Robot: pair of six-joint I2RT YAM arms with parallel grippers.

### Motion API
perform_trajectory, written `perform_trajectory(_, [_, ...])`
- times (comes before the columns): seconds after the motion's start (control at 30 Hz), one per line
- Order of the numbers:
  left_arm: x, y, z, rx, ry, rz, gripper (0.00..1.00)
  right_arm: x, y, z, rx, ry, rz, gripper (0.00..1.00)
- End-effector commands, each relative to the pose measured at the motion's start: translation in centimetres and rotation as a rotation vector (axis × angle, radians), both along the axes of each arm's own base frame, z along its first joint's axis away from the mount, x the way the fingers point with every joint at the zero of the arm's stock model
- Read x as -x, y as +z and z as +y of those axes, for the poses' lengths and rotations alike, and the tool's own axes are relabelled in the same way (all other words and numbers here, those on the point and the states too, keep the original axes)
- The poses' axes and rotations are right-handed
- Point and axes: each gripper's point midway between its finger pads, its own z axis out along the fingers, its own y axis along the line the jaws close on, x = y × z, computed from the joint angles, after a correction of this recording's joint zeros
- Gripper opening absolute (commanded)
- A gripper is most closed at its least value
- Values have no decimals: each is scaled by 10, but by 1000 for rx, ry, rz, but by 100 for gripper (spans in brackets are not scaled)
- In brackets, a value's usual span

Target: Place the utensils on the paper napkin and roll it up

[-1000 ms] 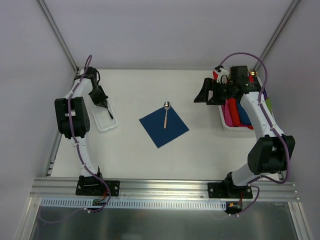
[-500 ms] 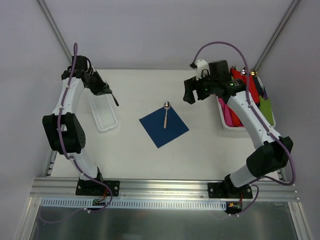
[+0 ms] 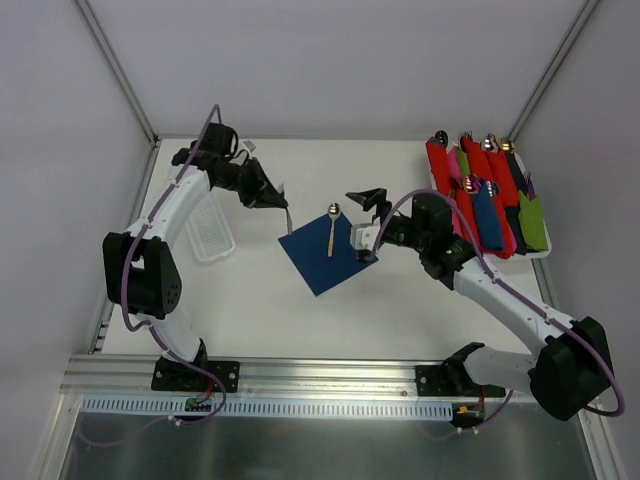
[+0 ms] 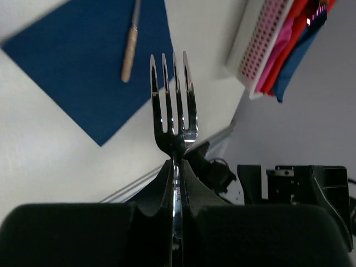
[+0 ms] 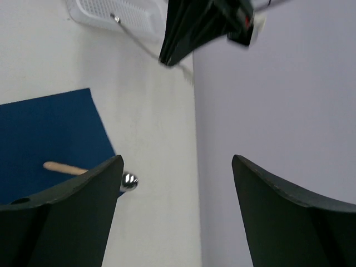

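The left claw (image 4: 176,167) is clamped on a fork (image 4: 173,105) at its neck, tines pointing outward. It holds the fork in the air just beside the left corner of the napkin (image 3: 327,255). The right claw (image 5: 178,161) gapes wide with nothing in it, hovering over the napkin's right side near the spoon (image 3: 331,232). The spoon's tan handle lies on the navy napkin, and its bowl rests on the table (image 3: 400,300) just past the far corner. Coloured rolls (image 3: 480,190) fill the right tray (image 4: 262,47). A white tray (image 3: 205,235) sits far left.
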Motion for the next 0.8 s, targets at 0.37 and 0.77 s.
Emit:
perform_trajectory(0.37, [81,29,-77,171,-244,111,0,78,14,53,44,674,-539,77])
perform_trajectory(0.77, [81,24,-99,167,-291,135,0,107,-4,61,108,784,-428,70])
